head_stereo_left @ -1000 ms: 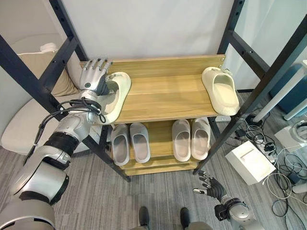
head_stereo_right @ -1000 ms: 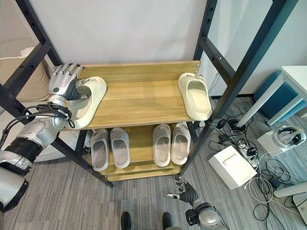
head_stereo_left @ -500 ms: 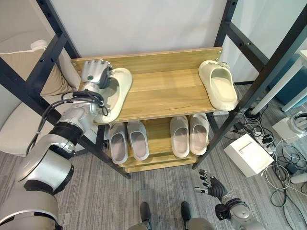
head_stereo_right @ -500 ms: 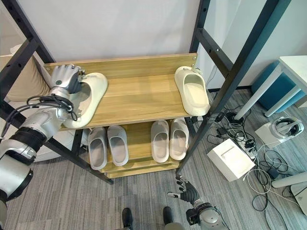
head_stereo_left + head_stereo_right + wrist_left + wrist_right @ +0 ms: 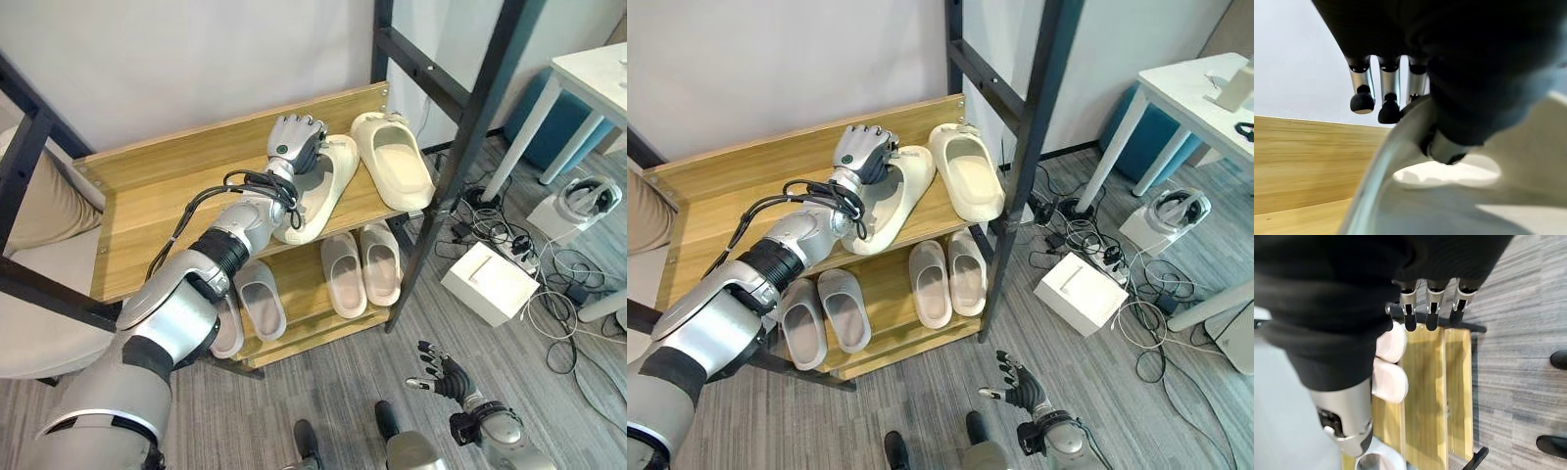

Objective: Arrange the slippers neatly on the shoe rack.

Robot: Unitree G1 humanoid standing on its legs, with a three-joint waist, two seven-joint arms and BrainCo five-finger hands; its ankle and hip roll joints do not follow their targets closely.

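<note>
An office or lab corner: grey carpet floor [image 5: 549, 392], tangled cables [image 5: 534, 269] by a white box [image 5: 487, 284], a white desk [image 5: 588, 73], and a headset [image 5: 588, 196] lying on another white box.

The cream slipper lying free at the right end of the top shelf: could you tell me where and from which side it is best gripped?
Probably by the strap over its toe end. The free cream slipper lies sole-down, opening up, so fingers can hook under that band from above. Come from the shelf's open front: a black post stands at its right, and the left hand holds the other cream slipper on its left.

light: bright, even indoor | shadows: soft | wrist views: near parts blurred
</note>
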